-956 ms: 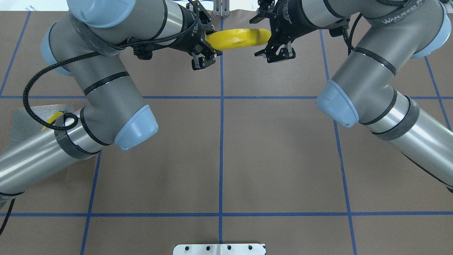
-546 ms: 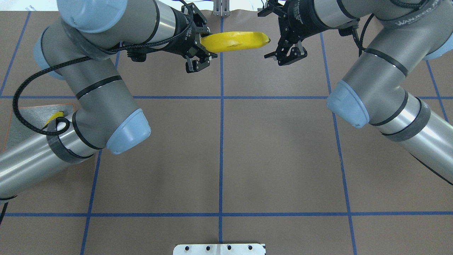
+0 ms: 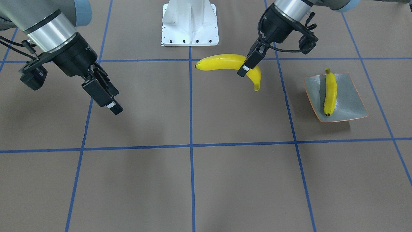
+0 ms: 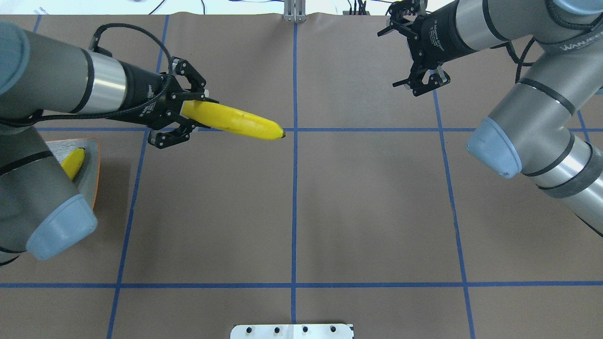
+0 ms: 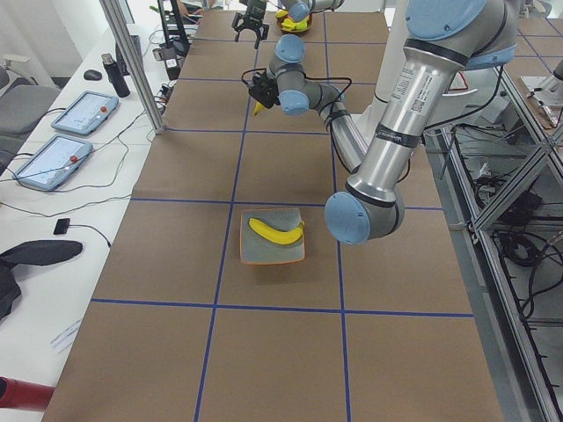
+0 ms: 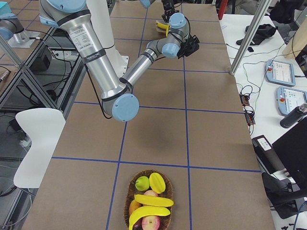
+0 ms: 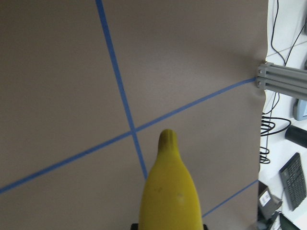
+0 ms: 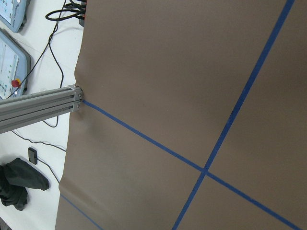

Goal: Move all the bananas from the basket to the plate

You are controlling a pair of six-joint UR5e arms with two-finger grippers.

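My left gripper is shut on the stem end of a yellow banana, held above the table left of centre. In the front-facing view this banana hangs from the same gripper, to the left of the plate. A second banana lies on that grey-green, orange-rimmed plate. My right gripper is open and holds nothing at the far right. The wicker basket at the right end of the table holds two bananas among other fruit.
In the basket, a green apple and red fruit lie with the bananas. A white mount plate sits at the robot's base. Blue tape lines cross the brown table. Tablets and cables lie on the side desk.
My left gripper has carried the banana leftward and nearer to the robot, toward the plate's side. The right gripper drew away from the banana's tip and moved right, open.
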